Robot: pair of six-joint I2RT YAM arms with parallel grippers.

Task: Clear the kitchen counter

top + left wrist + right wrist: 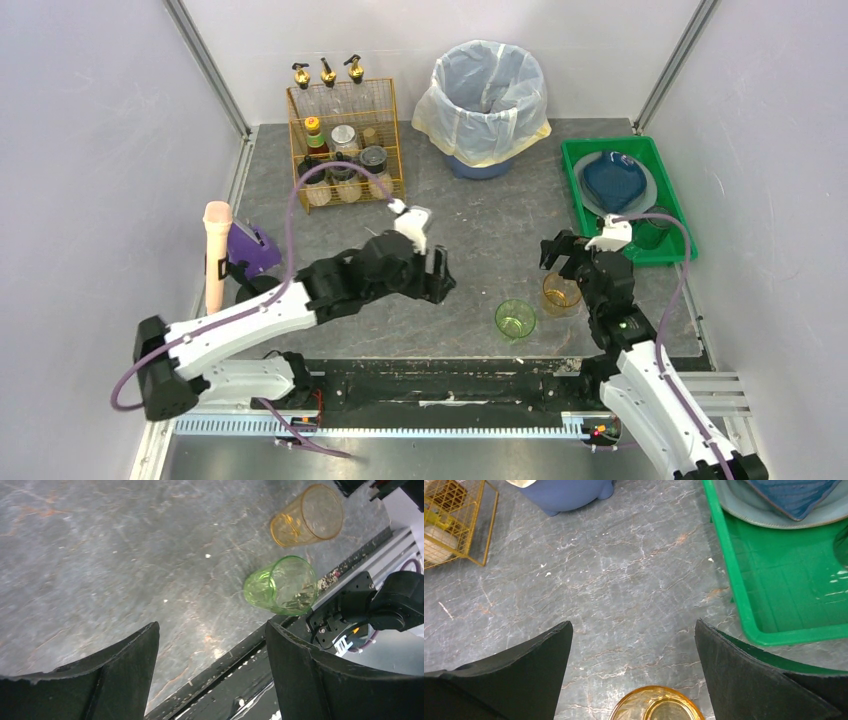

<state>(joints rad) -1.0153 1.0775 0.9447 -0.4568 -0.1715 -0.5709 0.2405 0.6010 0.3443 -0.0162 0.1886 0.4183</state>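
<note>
Right gripper [633, 625] gapes wide, empty, just above a translucent amber cup [656, 707]; left gripper [211, 627] is likewise spread, holding nothing. Beneath lies the matte, pale-veined dark grey kitchen counter [480, 220], its long axis running left-right.

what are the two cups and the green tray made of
The orange cup and green cup look like see-through tinted plastic, possibly glass, glossy: the kitchen counter shows through their walls. The green tray looks like moulded plastic, opaque and smooth, with a faint sheen on its floor.
</note>
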